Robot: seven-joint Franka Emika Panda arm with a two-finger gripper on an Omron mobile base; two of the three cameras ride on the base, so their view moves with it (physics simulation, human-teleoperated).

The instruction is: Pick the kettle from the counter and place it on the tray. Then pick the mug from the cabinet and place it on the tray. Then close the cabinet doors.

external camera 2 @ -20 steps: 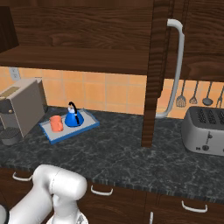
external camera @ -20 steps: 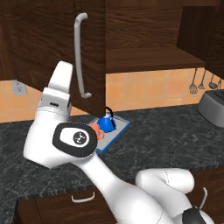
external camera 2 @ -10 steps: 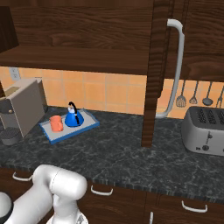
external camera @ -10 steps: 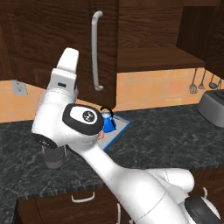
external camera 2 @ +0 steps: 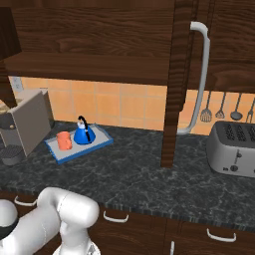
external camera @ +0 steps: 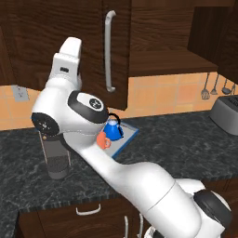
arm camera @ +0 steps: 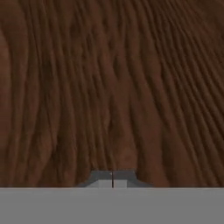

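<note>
The big brown cabinet doors (external camera 2: 172,84) are partly open above the dark counter (external camera 2: 149,174). The blue-rimmed tray (external camera 2: 79,147) sits on the counter and holds the blue kettle (external camera 2: 83,133) with the orange mug (external camera 2: 63,141) beside it. The gripper (arm camera: 113,178) is squeezed tight, empty, right against brown wood.

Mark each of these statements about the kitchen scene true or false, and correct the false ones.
1. The kettle stands on the tray. True.
2. The mug sits on the cabinet shelf. False: it is on the tray, beside the kettle.
3. The tool is shut, facing wood grain up close. True.
4. The tool holds the mug. False: it holds nothing.
5. A toaster stands on the counter. True.
</note>
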